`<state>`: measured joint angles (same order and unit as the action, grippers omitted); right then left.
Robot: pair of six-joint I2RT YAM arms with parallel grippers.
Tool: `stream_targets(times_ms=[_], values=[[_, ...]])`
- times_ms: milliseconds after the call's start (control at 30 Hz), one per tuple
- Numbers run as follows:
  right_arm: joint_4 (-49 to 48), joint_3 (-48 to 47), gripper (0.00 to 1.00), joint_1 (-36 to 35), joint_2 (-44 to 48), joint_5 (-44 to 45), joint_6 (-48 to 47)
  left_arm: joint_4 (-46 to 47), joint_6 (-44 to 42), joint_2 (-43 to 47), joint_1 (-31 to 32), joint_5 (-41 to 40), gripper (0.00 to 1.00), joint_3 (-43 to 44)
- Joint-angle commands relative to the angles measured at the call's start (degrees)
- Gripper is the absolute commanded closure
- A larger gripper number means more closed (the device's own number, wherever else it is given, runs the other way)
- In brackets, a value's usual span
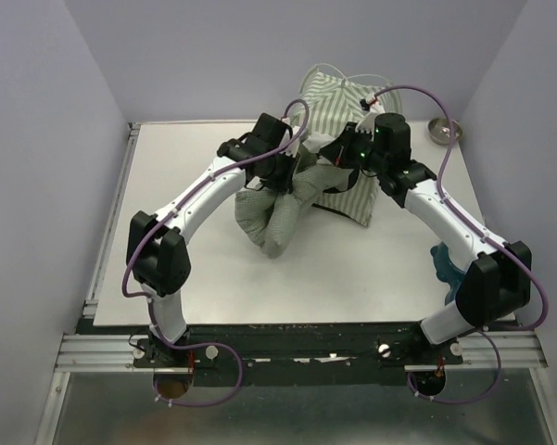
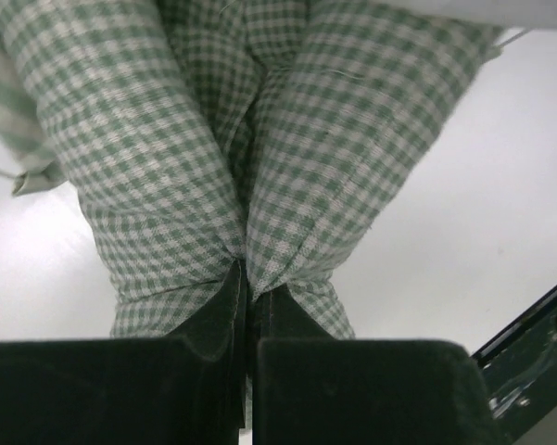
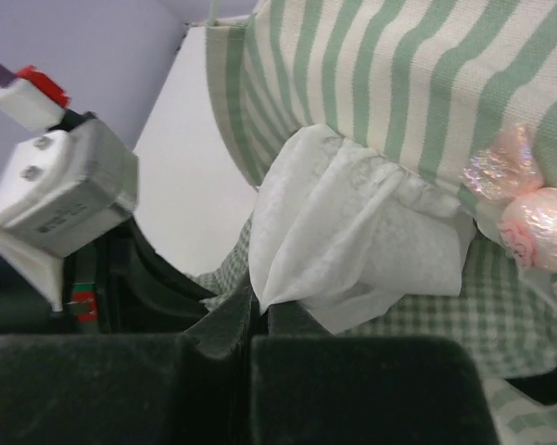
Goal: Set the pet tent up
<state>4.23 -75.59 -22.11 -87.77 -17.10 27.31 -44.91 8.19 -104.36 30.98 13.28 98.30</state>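
Here the checked cushion (image 1: 276, 218) fronts the tent (image 1: 336, 100).

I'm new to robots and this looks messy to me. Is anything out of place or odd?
Yes. The checked cushion is bunched into folds, not flat, pinched by the left gripper. The striped tent stands upright behind it, while the right gripper clamps white fabric at its edge.

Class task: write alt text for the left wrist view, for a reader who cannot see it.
The left gripper is shut on a fold of the green checked cushion, which bunches into two padded lobes above it. White table shows on both sides.
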Motion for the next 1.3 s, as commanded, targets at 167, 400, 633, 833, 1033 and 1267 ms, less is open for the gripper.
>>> stream_targets(times_ms=[167, 400, 633, 833, 1033, 1267], values=[[-2.6, 5.1, 0.99, 0.1, -3.7, 10.8, -10.1, 13.9, 26.5, 4.0, 1.4, -3.6, 1.0, -1.8], [-0.5, 1.8, 0.95, 0.1, -2.3, 5.2, -9.6, 26.9, 28.8, -1.3, 1.8, -1.2, 1.0, 0.2], [5.8, 2.0, 0.33, 0.2, 6.4, 1.1, -12.5, 40.6, 27.9, -2.8, 1.9, 4.4, 1.0, -0.4], [6.3, 6.1, 0.12, 1.1, 17.4, -5.1, -18.2, 39.4, 20.6, -8.6, 2.4, 5.4, 1.0, 4.2], [12.3, 2.8, 0.12, 5.7, 18.6, 6.6, -31.1, 29.8, 23.1, -13.1, 1.7, -0.8, 1.0, 10.4], [10.3, 2.8, 0.12, 12.7, 8.2, 10.7, -39.6, 18.6, 19.2, -12.7, 1.7, -5.9, 1.0, 12.8]])
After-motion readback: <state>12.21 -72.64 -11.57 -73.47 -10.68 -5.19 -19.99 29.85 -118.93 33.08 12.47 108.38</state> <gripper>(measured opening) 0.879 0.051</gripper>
